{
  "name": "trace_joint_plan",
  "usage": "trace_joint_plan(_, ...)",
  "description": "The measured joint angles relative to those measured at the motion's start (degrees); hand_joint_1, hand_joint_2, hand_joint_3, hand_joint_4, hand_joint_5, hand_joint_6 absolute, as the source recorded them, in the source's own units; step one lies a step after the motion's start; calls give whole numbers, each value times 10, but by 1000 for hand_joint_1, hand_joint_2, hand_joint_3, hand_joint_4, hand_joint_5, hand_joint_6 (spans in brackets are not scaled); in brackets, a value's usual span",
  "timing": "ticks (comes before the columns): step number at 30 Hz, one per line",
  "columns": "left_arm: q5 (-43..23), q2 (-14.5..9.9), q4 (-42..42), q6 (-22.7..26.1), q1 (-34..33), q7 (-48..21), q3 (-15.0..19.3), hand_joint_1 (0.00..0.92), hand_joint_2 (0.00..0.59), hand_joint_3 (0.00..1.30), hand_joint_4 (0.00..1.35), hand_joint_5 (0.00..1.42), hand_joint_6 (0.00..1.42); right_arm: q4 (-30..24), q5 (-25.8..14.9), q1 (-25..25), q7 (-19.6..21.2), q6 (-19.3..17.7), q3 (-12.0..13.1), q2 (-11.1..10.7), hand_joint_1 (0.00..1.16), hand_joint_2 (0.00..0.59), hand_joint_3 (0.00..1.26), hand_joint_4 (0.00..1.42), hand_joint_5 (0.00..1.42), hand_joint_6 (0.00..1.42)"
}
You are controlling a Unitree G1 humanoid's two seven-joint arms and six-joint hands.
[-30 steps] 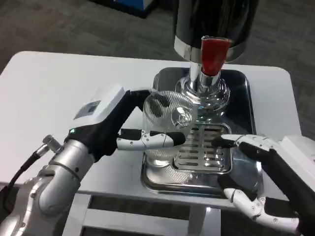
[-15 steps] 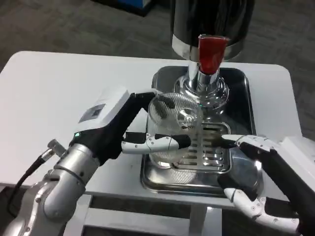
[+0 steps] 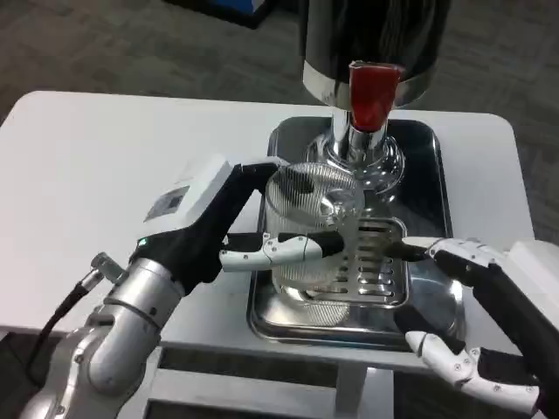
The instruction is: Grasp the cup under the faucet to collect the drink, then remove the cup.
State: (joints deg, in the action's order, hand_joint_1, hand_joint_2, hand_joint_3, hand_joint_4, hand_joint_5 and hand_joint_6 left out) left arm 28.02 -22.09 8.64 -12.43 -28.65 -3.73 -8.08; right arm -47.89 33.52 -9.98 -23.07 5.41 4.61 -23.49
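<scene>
While gripped by left hand (image 3: 229,229), ribbed clear cup (image 3: 310,223).

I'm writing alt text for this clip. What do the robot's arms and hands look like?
Left arm: rounded silver forearm, a black cable with a metal plug at its side, and a small green light by the black wrist. Left hand: boxy white back bearing a small grey label, with fingers in white and black. Right hand: white back, black palm, and white fingers with black tips.
</scene>
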Motion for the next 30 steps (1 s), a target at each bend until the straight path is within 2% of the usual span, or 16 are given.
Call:
trace_joint_plan(7, 16, 0, 6, -1, -10, 2, -11, 274, 194, 520, 474, 413, 284, 0, -3, -3, 0, 0, 8, 0, 411, 453, 259, 239, 181, 143)
trace_joint_plan(22, 34, -1, -4, 39, -36, -28, -34, 240, 193, 529, 417, 383, 267, 0, -12, -7, 0, 0, 10, 0, 409, 447, 259, 239, 181, 143)
trace_joint_plan(30, 32, -3, -13, 50, -31, -43, -34, 173, 165, 387, 327, 381, 266, 0, -13, -8, 0, 0, 10, 1, 409, 449, 259, 239, 181, 143)
